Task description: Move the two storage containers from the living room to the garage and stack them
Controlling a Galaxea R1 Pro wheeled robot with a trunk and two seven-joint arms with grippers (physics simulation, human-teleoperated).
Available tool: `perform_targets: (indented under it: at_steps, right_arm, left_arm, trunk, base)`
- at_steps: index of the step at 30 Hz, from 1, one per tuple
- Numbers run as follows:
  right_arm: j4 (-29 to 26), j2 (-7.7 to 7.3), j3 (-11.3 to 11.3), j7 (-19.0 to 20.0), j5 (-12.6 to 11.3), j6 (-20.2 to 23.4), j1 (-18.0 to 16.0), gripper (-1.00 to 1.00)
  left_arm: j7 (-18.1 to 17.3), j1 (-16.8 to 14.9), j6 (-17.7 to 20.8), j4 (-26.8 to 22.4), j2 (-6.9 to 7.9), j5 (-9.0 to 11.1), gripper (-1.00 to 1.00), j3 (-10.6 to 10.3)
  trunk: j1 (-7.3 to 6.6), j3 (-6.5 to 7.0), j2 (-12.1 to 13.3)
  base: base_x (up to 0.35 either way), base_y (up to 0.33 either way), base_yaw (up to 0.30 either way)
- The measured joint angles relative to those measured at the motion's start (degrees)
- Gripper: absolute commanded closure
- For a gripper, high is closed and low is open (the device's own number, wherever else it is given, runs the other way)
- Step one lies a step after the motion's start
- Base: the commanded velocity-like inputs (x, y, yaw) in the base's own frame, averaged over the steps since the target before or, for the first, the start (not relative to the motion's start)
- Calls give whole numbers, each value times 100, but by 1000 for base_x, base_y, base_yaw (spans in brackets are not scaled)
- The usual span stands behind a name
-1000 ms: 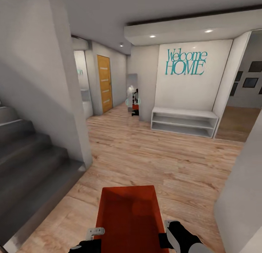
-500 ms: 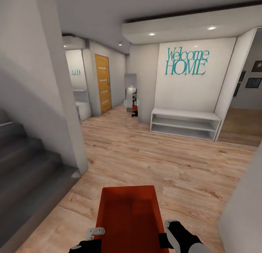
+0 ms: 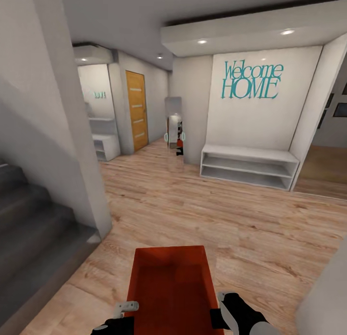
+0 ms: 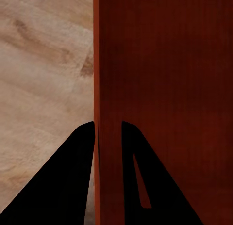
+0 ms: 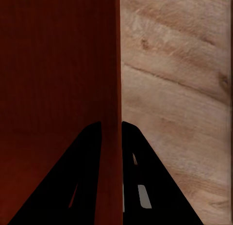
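- Fingers of the left gripper [image 4: 108, 137] straddle one long wall of the storage container [image 3: 171, 289], one black finger outside it and one inside, closed onto the thin orange-red edge.
- Fingers of the right gripper [image 5: 111, 137] clamp the opposite long wall in the same way, one on each face of the rim.
- Seen from the head, the left gripper [image 3: 126, 307] and the right gripper [image 3: 222, 301] sit at the near corners of the bin, pale metal on the left, black and grey casing on the right.
- The container is carried between both arms, level, open side up, long axis pointing away from the robot, above the wood-plank floor [image 3: 202, 210].
- Its inside looks bare, deep red in shadow.
- To the left of the bin rise grey stairs [image 3: 29, 229] beside a pale wall [image 3: 58, 133].
- Ahead on the right stands a low white shelf unit [image 3: 248, 165] against a white wall bearing teal lettering "Welcome HOME" [image 3: 250, 81].
- Left of that, down a short passage, are a tall mirror [image 3: 173, 125] and a wooden door [image 3: 137, 110] with pale strips.
- Ceiling spotlights [image 3: 202, 41] glow above the shelf.
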Motion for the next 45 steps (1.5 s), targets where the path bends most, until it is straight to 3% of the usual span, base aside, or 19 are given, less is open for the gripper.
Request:
perform_targets:
  at_steps: [28,45]
  right_arm:
    - [0,0,-3,0,2,4,0,100]
    - [0,0,-2,1,1,0,0,100]
  left_arm:
    - [0,0,4,0,0,0,100,0]
    - [0,0,1,0,0,0,100,2]
  trunk:
    - [0,-32,0]
    - [0,-44,0]
  base:
    - [291,-120,28]
    - [291,-11,34]
